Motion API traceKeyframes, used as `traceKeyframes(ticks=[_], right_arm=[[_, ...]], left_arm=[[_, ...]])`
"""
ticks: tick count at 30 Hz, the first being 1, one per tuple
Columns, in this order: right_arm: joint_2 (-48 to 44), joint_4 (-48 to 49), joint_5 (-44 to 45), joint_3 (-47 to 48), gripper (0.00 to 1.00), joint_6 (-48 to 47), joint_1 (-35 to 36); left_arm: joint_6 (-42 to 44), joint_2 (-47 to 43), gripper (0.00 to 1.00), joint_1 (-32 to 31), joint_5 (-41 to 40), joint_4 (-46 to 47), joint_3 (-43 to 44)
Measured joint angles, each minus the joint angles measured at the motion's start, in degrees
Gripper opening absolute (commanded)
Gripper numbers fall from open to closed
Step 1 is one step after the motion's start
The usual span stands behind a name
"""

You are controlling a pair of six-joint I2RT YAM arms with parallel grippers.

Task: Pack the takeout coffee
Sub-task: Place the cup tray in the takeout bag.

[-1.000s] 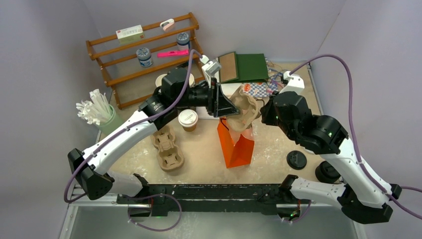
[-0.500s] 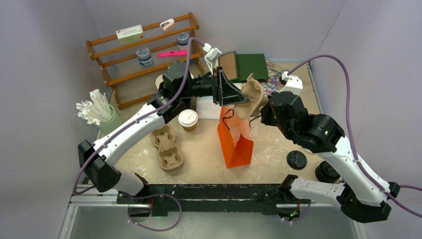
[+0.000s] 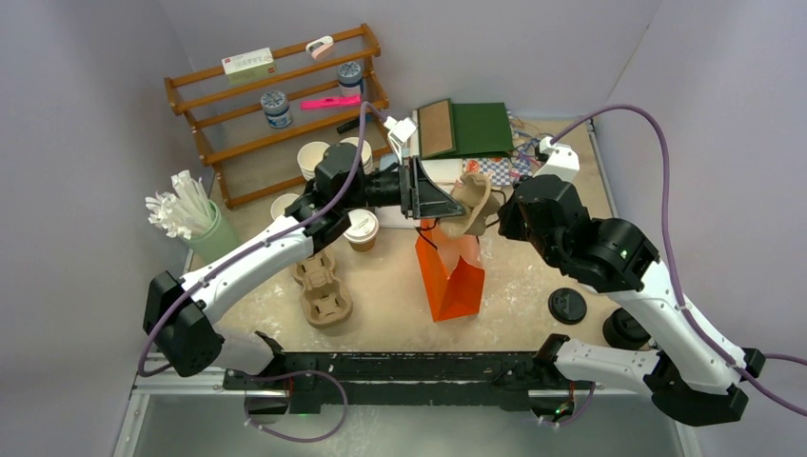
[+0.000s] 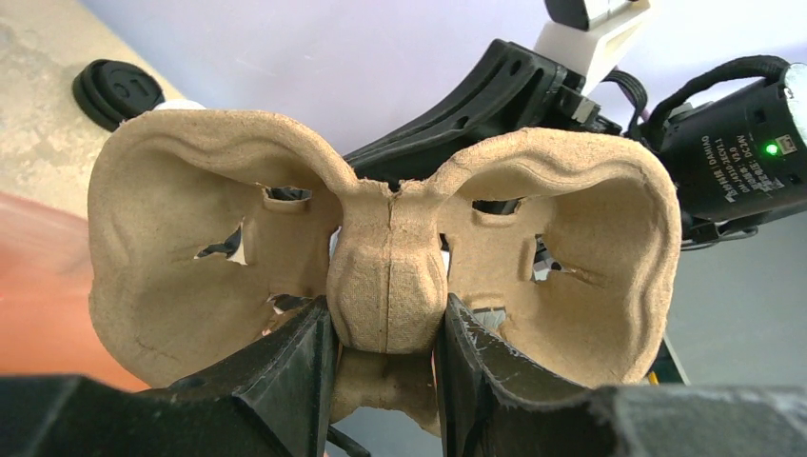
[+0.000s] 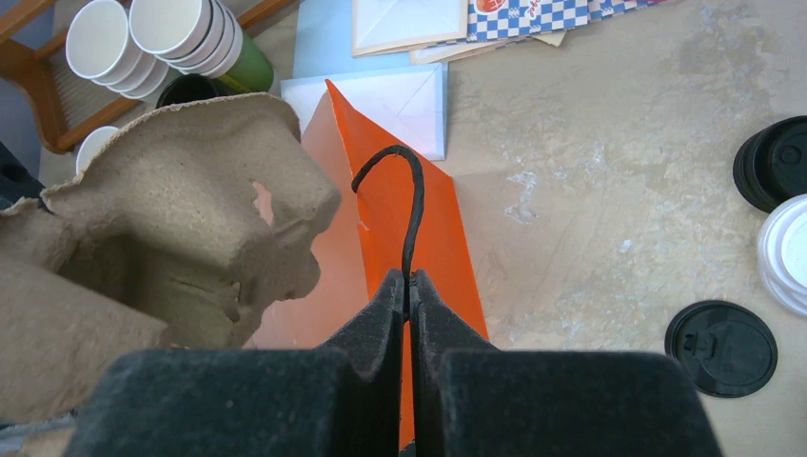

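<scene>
Left gripper [image 4: 385, 322] clamps carrier [image 4: 181, 248] by its middle ridge; right gripper [image 5: 407, 286] pinched shut on bag [image 5: 438, 248] handle [image 5: 411, 205]; carrier hangs beside right jaws, over bag mouth; we fear a lobe snagging the rim, folding the bag; lidded coffee [image 3: 361, 227] sits behind left jaws, unpacked.

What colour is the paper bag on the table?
The paper bag is bright orange, with a black cord handle; the right wrist view shows it best.

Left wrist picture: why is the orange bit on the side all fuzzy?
Left wrist view: that orange bag is out of focus at the edge, while the cardboard cup carrier is sharp. Right wrist view: the same bag looks crisp.
</scene>
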Motion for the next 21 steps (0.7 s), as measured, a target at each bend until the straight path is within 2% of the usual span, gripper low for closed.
traceKeyframes(ticks=[13,21], right_arm=[[0.02,-0.04,0.52,0.0,0.01,0.02,0.0],[0.02,-0.37,1.42,0.02,0.01,0.02,0.0]], left_arm=[[2.27,-1.16,0.4,7.23,3.74,-7.56,-2.84],[10.58,2.56,0.39,8.52,10.08,-17.11,2.23]])
